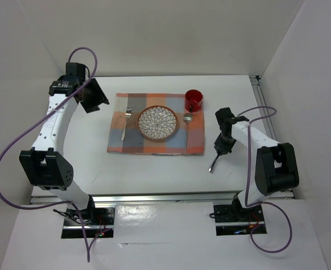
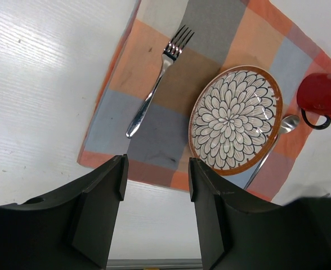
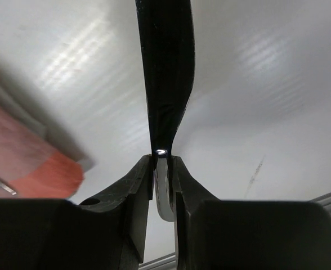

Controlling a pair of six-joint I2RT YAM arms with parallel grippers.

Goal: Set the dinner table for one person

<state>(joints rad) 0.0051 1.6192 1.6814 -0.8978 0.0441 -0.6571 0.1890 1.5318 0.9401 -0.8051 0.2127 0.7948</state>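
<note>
The white dinner table (image 1: 154, 171) carries a checked placemat (image 1: 154, 147) with a patterned plate (image 1: 158, 122), a fork (image 1: 126, 121) to its left, a spoon (image 1: 187, 120) to its right and a red mug (image 1: 193, 100) at the far right corner. My right gripper (image 1: 220, 147) is shut on a metal knife (image 1: 213, 165), just right of the placemat and low over the table. In the right wrist view my right gripper (image 3: 162, 160) pinches the knife (image 3: 165, 67) partway along its length. My left gripper (image 1: 95, 98) is open and empty, raised left of the placemat.
A silver rail (image 1: 154, 197) runs along the table's near edge, and white walls enclose the other sides. The left wrist view shows my left gripper (image 2: 157, 169) above the fork (image 2: 154, 90), plate (image 2: 235, 118), spoon (image 2: 286, 125) and mug (image 2: 322, 95). The placemat's corner (image 3: 25, 163) lies left of the knife.
</note>
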